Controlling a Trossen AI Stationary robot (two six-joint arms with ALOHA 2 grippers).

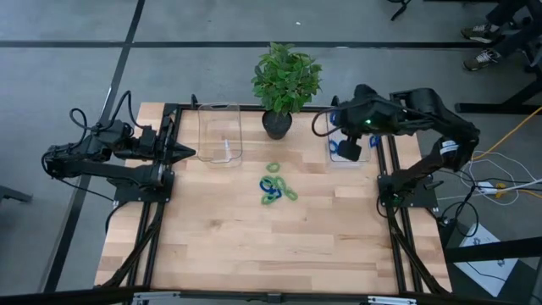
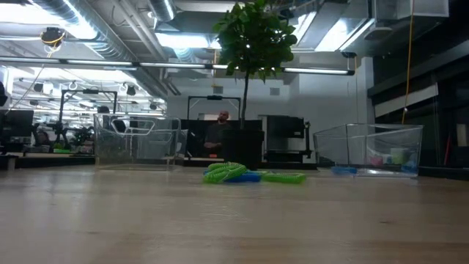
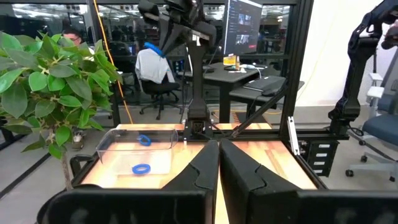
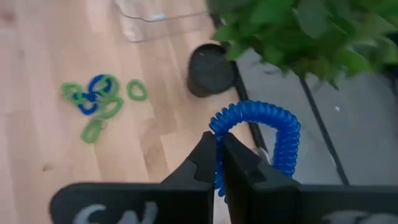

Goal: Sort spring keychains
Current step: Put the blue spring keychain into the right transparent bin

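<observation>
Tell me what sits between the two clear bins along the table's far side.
In the high view, only the potted plant stands between the left clear bin and the right clear bin. The keychain pile lies nearer, on bare wood.

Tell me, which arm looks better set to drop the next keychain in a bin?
Probably the right. The right gripper is shut on a blue keychain and hangs over the right bin, where two blue ones lie. The left gripper is shut and empty beside the left bin.
</observation>
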